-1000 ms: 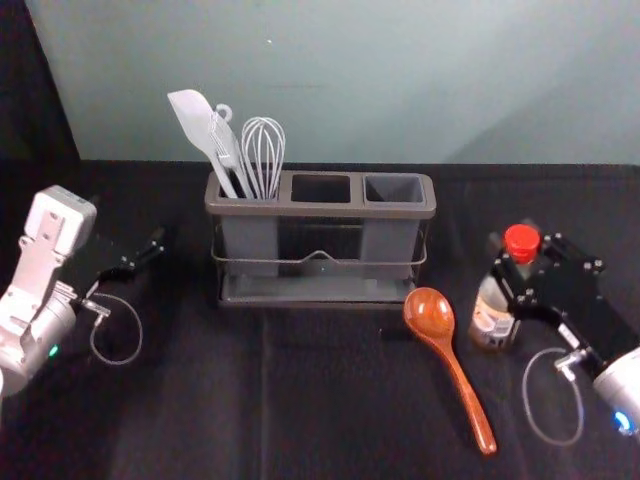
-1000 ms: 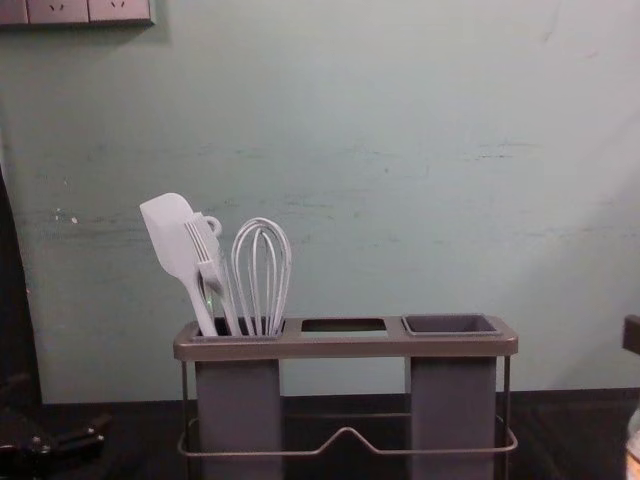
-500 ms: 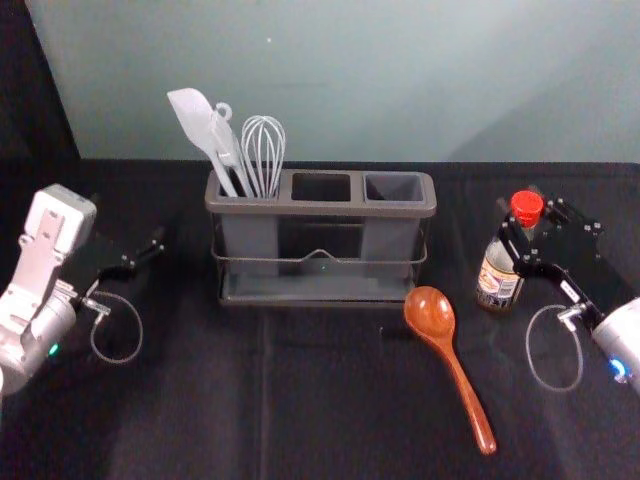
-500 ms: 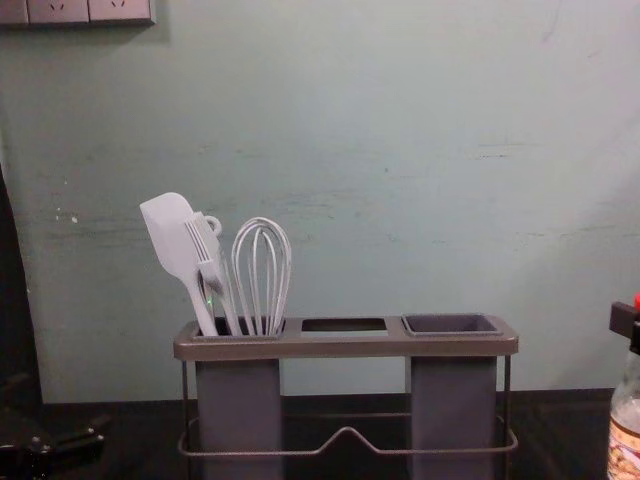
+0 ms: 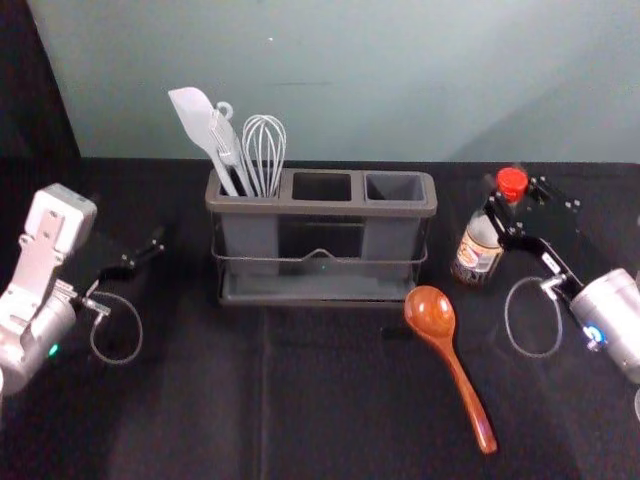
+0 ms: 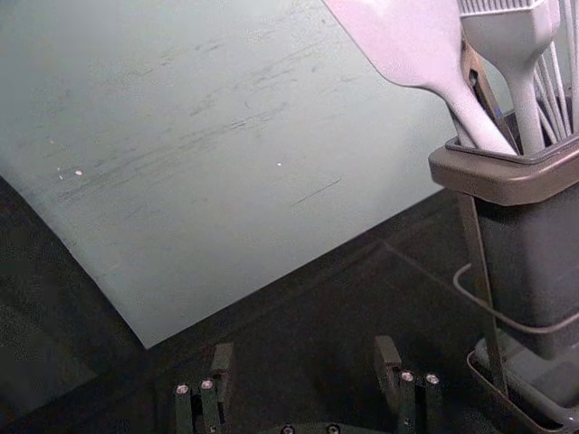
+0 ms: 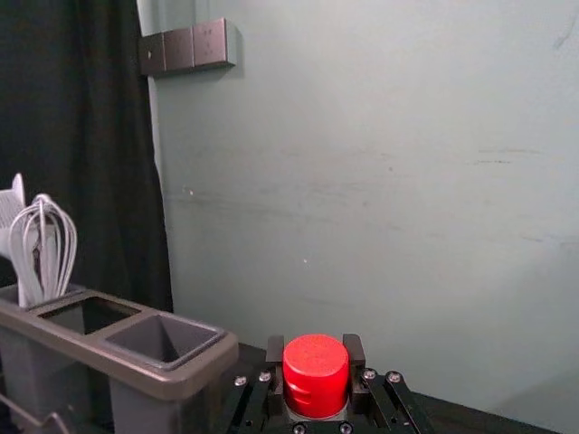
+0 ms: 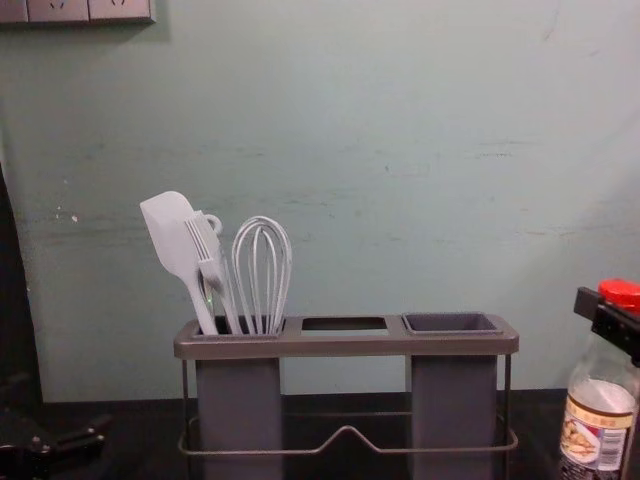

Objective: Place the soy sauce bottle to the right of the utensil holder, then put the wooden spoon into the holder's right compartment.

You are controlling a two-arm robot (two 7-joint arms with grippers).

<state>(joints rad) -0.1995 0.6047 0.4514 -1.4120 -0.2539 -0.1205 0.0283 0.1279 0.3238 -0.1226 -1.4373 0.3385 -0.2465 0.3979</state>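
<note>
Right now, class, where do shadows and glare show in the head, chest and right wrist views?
Head view: small glints on the wooden spoon, a soft diagonal shadow on the wall at the right; chest view: a dim shadow edging the switch panel; right wrist view: shadow beside that panel too.

I can't read any wording: the print on the label [image 8: 597, 436] of the soy sauce bottle [image 8: 606, 368], chest view's four o'clock, is too small.

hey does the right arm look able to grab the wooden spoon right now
Probably not: the right gripper is closed on the soy sauce bottle at its red cap. The wooden spoon lies uncovered, so releasing the bottle first would likely leave the way free.
</note>
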